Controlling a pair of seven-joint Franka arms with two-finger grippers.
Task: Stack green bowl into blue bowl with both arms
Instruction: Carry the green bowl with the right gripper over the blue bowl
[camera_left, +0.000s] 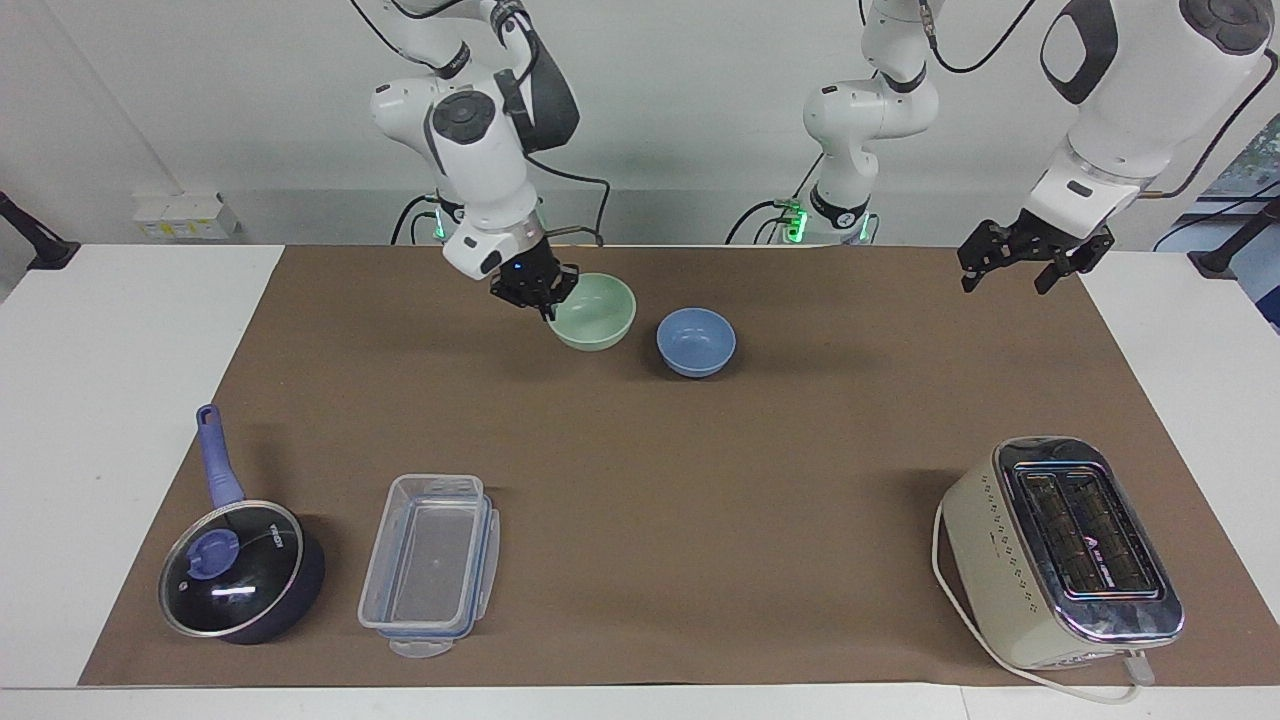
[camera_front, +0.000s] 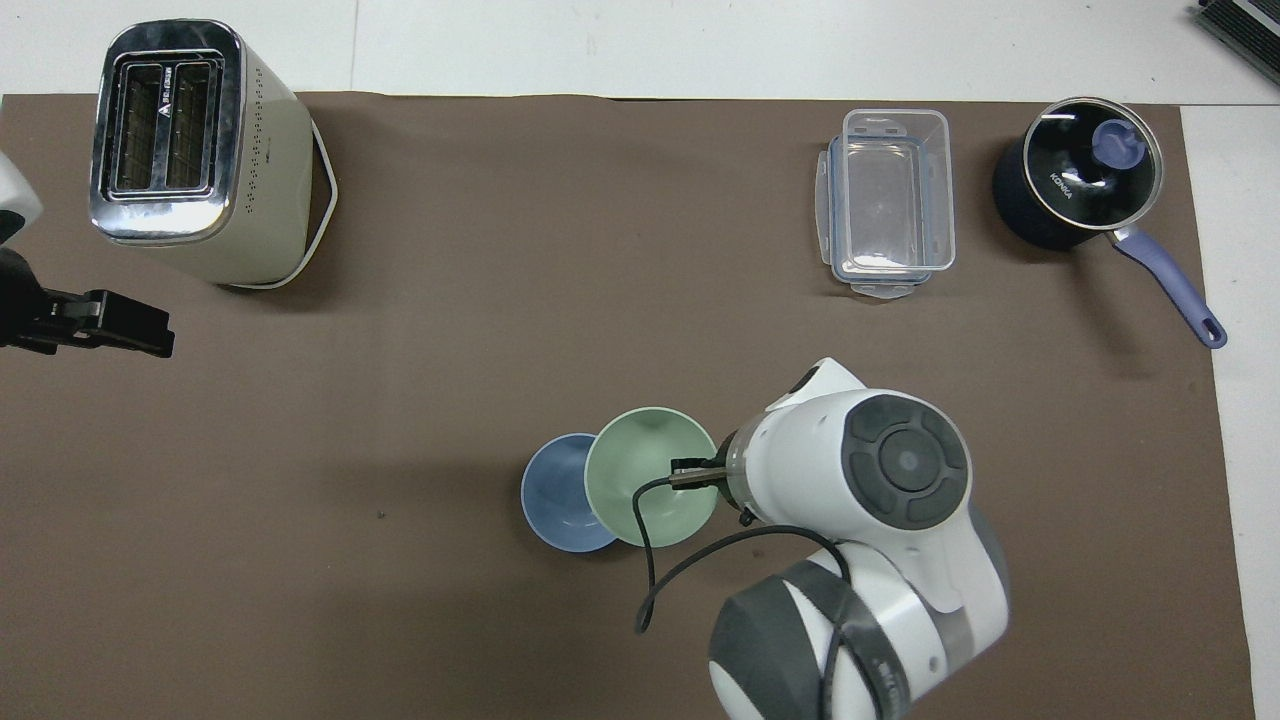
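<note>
Right arm bent over the middle of the table, wrist tipped down, big white joint on top. Right gripper (camera_left: 540, 287) up in the air, fingers pinched on the rim of the green bowl (camera_left: 597, 310), holding it just beside the blue bowl (camera_left: 696, 341) and partly over it when seen from above. Left arm waiting at its own end of the table, held high. Left gripper (camera_left: 1030, 255) up in the air too, pointing down, fingers spread wide apart and holding nothing.
</note>
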